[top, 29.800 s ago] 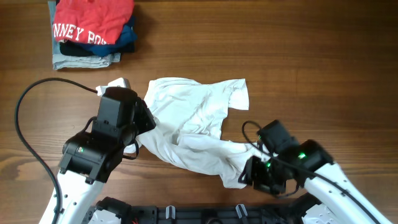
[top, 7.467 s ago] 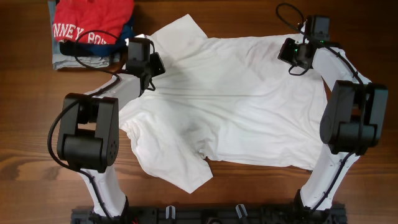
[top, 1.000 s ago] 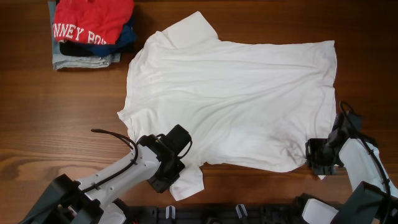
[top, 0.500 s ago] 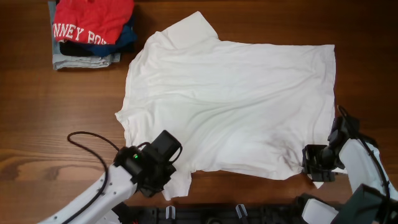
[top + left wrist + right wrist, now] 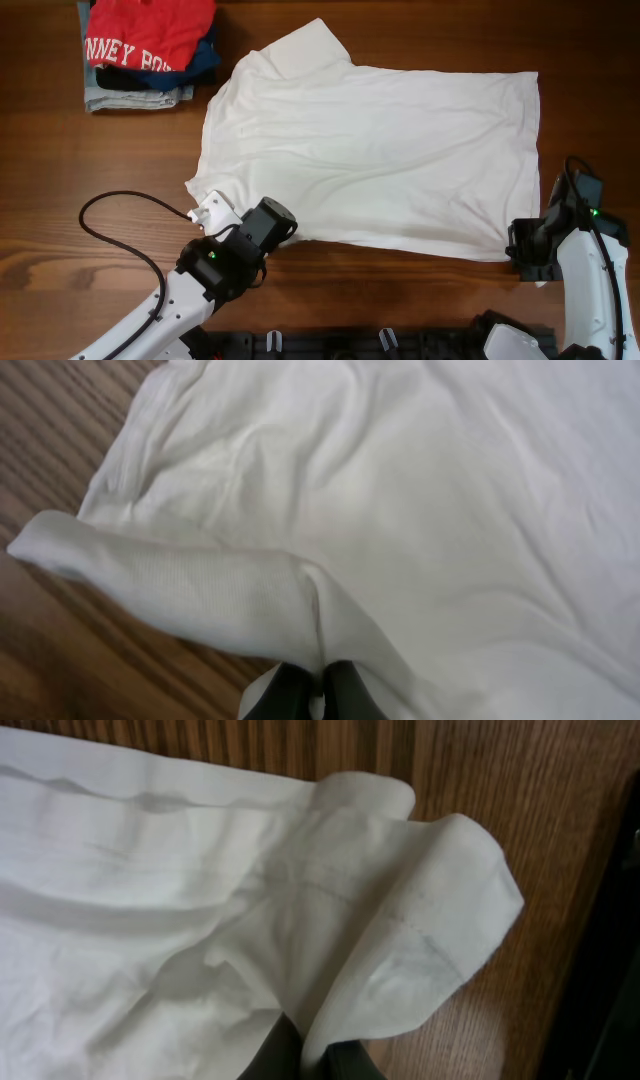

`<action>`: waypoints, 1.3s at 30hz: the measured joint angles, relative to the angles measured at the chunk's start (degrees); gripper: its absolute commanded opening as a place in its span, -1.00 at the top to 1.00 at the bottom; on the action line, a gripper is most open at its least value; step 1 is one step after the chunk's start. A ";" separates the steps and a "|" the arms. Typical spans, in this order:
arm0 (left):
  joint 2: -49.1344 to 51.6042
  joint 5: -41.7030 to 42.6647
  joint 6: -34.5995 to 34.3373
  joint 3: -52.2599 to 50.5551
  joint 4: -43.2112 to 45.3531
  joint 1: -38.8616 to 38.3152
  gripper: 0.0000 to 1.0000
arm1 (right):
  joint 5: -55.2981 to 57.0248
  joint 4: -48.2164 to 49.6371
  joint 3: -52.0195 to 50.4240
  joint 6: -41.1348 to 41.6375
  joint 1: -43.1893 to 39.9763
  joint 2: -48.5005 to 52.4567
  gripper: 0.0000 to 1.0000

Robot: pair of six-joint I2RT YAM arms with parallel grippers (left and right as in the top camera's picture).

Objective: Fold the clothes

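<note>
The white T-shirt point(image 5: 370, 150) lies spread flat across the middle of the wooden table, one sleeve pointing to the far left. My left gripper point(image 5: 232, 232) is at the shirt's near left corner and is shut on a fold of the near sleeve point(image 5: 250, 595), fingertips pinching the cloth point(image 5: 318, 690). My right gripper point(image 5: 528, 250) is at the near right corner and is shut on the shirt's hem corner point(image 5: 420, 940), which bunches up over the fingertips point(image 5: 315, 1055). No tag or striped patch shows.
A stack of folded garments, red with white lettering point(image 5: 150, 35) on top of navy and pale blue ones point(image 5: 135, 95), sits at the far left corner. A black cable point(image 5: 110, 215) loops from the left arm over the near left table.
The left gripper has moved towards the front, and the right gripper out to the right. The near sleeve is now pulled in under the left gripper, and the lower hem lies straighter and flatter.
</note>
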 measured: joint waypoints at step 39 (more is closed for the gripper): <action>25.64 -14.36 11.15 0.39 35.45 8.07 0.73 | -4.59 32.61 0.02 -3.96 2.54 12.35 0.87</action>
